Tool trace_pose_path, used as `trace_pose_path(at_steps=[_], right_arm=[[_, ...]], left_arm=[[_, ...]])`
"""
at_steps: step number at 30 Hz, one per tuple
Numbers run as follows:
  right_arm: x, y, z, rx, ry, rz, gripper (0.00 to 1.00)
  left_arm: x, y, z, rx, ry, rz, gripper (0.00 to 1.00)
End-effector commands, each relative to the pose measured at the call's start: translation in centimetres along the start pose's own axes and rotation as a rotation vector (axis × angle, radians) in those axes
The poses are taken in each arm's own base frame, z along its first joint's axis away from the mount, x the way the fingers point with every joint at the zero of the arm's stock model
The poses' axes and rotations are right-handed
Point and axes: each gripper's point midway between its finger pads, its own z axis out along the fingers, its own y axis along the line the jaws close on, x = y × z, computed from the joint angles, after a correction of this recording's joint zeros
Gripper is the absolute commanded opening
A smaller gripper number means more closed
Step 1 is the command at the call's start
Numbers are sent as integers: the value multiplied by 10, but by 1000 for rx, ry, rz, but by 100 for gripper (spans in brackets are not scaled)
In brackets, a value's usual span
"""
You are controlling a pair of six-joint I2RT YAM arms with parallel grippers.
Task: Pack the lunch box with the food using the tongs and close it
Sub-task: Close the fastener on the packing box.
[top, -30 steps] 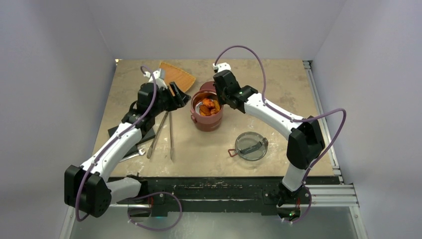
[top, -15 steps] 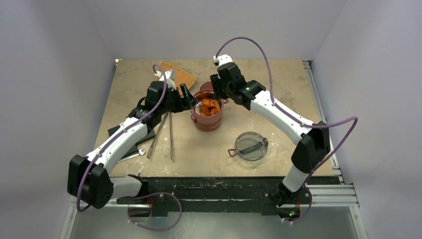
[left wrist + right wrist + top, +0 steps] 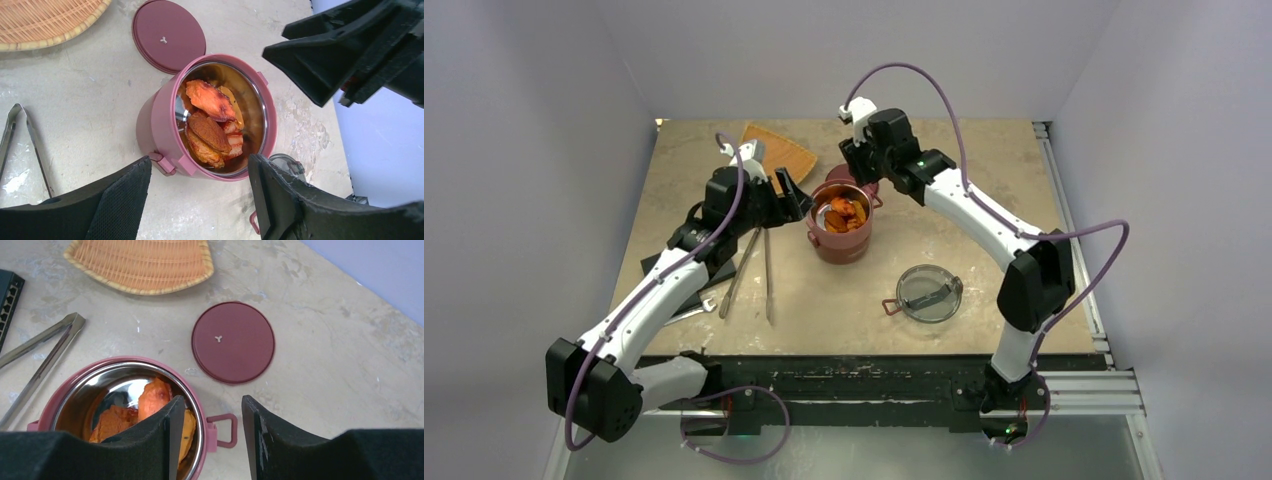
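Observation:
The dark-red lunch box (image 3: 840, 238) stands mid-table with its steel-lined top bowl uncovered. Orange and brown food (image 3: 846, 212) lies inside it. My left gripper (image 3: 792, 192) hovers just left of the box, open and empty; its wrist view shows the box (image 3: 157, 120) and food (image 3: 210, 117) beyond the jaws. My right gripper (image 3: 856, 168) hangs open over the box's back rim (image 3: 197, 395), near a side handle (image 3: 226, 430). A flat dark-red lid (image 3: 233, 342) lies behind the box. The tongs (image 3: 754, 268) rest on the table to the left.
The smoky clear top lid (image 3: 929, 292) lies front right of the box. An orange woven tray (image 3: 779, 150) sits at the back left. A black block (image 3: 669, 285) and a small silver wrench (image 3: 689, 313) lie by the left arm.
Both grippers have opened wider. The right gripper has moved back and left, over the box's rear rim. The left gripper moved toward the box, then drew back slightly.

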Motion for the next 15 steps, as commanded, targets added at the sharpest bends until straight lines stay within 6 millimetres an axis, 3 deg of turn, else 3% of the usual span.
trace_pose_path(at_steps=[1,9,15], right_arm=[[-30,11,7,-92,-82,-112,50],[-28,18,30,-147,-69,-152,51],[-12,27,41,-200,-30,-170,51]], left_arm=[[1,2,-4,-6,-7,2,71],[-3,-3,-7,10,-20,-7,72],[-2,-2,-9,9,-19,-8,72]])
